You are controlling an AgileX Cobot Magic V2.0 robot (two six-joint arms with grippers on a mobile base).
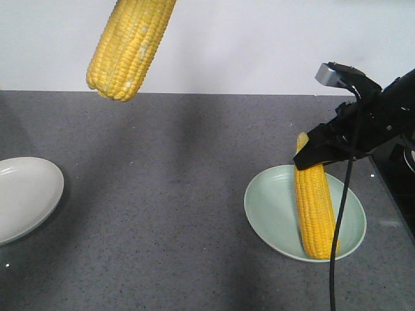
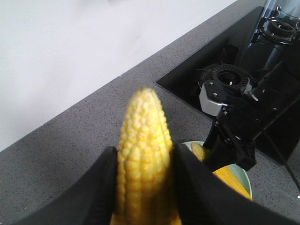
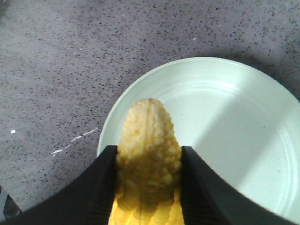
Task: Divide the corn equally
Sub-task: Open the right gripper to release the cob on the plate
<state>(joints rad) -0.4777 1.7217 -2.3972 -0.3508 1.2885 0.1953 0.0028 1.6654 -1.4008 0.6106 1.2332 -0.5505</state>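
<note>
A kitchen is showing here: a grey speckled stone countertop is running along a white wall, with a black gas hob sitting inset.

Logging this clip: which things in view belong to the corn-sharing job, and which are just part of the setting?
Part of the job:
- raised cob in the left gripper
- cob on the green plate in the right gripper
- green plate
- white plate, empty

Setting only:
- gas hob
- grey counter
</note>
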